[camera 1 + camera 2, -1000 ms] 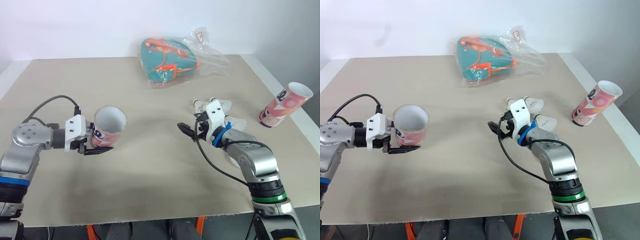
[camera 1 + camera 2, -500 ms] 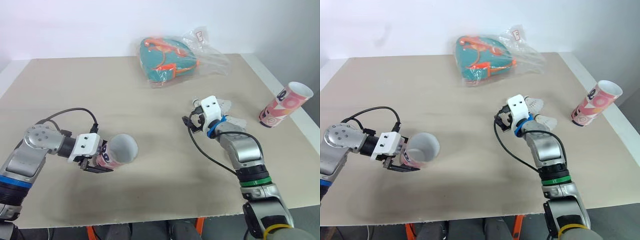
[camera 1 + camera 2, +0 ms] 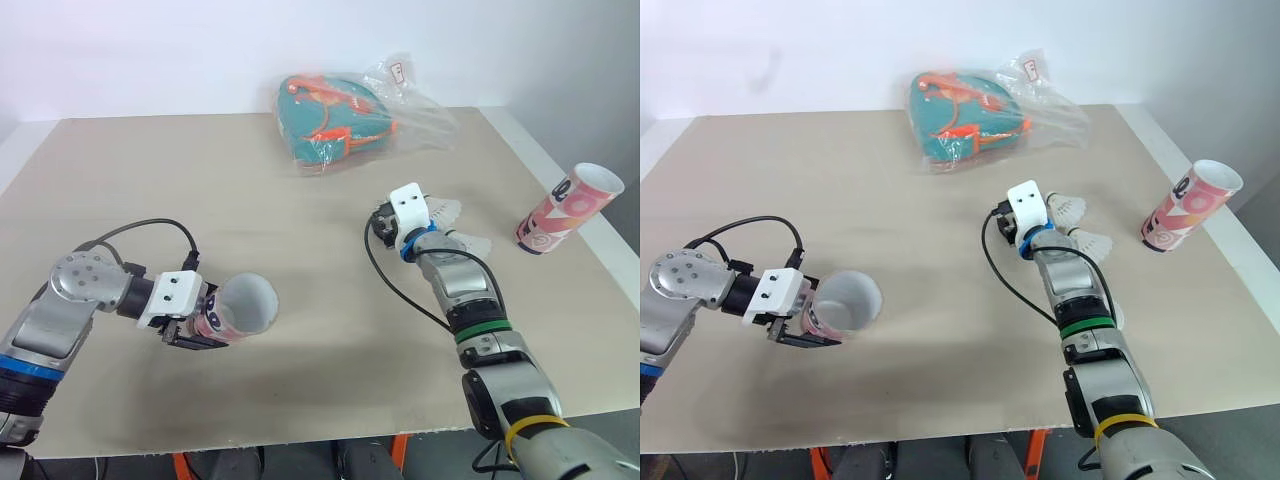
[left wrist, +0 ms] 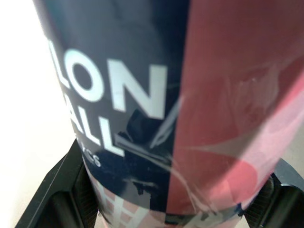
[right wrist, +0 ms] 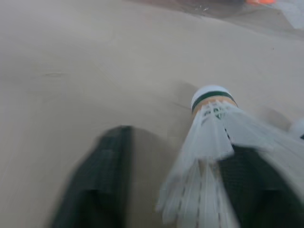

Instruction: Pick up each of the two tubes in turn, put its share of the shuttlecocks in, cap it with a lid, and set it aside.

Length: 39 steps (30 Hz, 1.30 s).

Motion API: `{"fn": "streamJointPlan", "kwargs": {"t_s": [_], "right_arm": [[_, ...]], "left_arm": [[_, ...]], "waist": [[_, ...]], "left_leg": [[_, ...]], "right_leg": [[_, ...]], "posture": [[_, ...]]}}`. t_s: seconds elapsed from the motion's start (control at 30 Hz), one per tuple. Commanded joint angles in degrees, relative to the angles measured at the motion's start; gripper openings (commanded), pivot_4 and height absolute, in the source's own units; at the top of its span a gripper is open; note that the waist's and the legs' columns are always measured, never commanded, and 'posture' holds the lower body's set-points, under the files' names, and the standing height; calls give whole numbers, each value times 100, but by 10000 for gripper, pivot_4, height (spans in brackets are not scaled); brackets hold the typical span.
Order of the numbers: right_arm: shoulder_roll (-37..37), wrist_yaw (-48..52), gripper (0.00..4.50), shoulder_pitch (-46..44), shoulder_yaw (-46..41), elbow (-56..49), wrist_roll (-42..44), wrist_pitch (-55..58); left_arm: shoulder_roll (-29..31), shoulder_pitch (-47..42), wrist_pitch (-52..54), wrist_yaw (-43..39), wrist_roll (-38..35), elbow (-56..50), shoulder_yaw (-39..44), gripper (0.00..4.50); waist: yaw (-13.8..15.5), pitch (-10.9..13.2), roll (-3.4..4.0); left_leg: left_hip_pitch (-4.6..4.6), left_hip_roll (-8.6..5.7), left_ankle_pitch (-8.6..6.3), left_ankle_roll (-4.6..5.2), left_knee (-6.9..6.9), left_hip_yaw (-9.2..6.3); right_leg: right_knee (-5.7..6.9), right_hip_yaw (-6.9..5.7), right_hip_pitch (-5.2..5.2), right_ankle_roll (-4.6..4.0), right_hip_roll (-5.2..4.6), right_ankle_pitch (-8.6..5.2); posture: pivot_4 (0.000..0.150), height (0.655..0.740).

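Note:
My left gripper [image 3: 193,328] is shut on a pink and navy tube [image 3: 236,310], held low over the table at a tilt, its open mouth turned toward the right arm. In the left wrist view the tube's printed wall [image 4: 166,95] sits between the black fingers [image 4: 59,192]. My right gripper [image 3: 383,223] is at the white shuttlecocks [image 3: 447,211]. One shuttlecock [image 5: 213,137] lies between its fingers [image 5: 97,183], against one finger with a gap to the other. A second pink tube [image 3: 568,208] stands upright at the table's right edge.
A clear plastic bag [image 3: 350,112] with a teal and orange item lies at the back centre. Another shuttlecock [image 3: 467,242] lies just right of my right wrist. The beige table [image 3: 150,180] ends close beyond the second tube.
My left arm lowered the tube and tipped its mouth toward the right. My right gripper moved back onto the shuttlecocks, and its fingers have drawn closer around one.

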Motion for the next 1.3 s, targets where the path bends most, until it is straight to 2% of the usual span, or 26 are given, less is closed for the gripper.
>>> {"fn": "streamJointPlan", "kwargs": {"t_s": [0.03,0.1,0.2,0.37,0.47,0.53,0.6,0.67,0.87,1.0,1.3], "right_arm": [[68,-50,8436,-153,-88,153,-67,-279],[94,-28,1094,-181,-134,188,-39,-335],[118,46,1094,-185,-212,126,43,-386],[168,1047,1094,174,-298,-1060,642,-402],[-190,2524,1094,558,-374,-2604,1821,591],[-727,3612,1094,914,-272,-3831,2593,1124],[-1310,4524,1094,1260,-112,-4864,3022,1199],[-1661,4902,1094,1316,24,-5310,3128,1255],[-1854,5264,1094,844,359,-5292,2857,1026],[-1886,5508,1094,521,729,-5195,2490,736],[-1964,6089,1094,76,939,-4985,2177,159]], "left_arm": [[22,143,54,34,-72,-249,25,34377],[9,204,55,80,-70,-299,27,34377],[-53,260,12,174,-62,-335,40,34377],[-235,265,-122,257,40,-138,-80,34377],[-383,200,-64,208,59,-15,-190,34377],[-463,141,23,155,91,64,-298,34377],[-521,52,129,74,129,159,-427,34377],[-640,-61,425,-7,-58,184,-465,34377],[-964,-601,1010,-190,-340,298,-506,34377],[-946,-751,1188,-366,-356,357,-613,34377],[-862,-768,1418,-461,-360,377,-586,34377]], "waist": [[-1,0,0],[-1,0,0],[-1,0,1],[20,-1,8],[76,0,15],[114,0,20],[169,-2,30],[168,-5,34],[136,-3,31],[103,-4,31],[60,-3,31]], "left_leg": [[0,0,0,0,0,0],[0,0,0,0,0,0],[2,0,0,0,0,0],[2,-1,0,0,1,0],[1,-2,0,0,3,-3],[0,-5,0,0,6,-6],[0,-12,-1,1,10,-8],[3,-14,-2,3,15,-7],[18,-8,11,22,33,-2],[14,-7,17,27,35,-2],[9,-6,14,29,13,-6]], "right_leg": [[0,0,0,0,0,0],[1,0,0,0,0,0],[2,0,0,0,0,0],[3,0,2,1,0,0],[3,-1,6,3,-2,0],[2,-4,11,7,-7,-3],[0,-5,16,14,-14,-7],[-1,-4,22,30,-17,-17],[5,-3,27,37,-6,-7],[5,-2,23,50,-4,7],[12,-3,12,30,-2,-13]], "posture": [[1500,7400],[1500,7400],[1500,7400],[1500,7400],[1500,7400],[1500,7400],[1500,7400],[1500,7400],[1500,7400],[1500,7400],[1500,7400]]}}
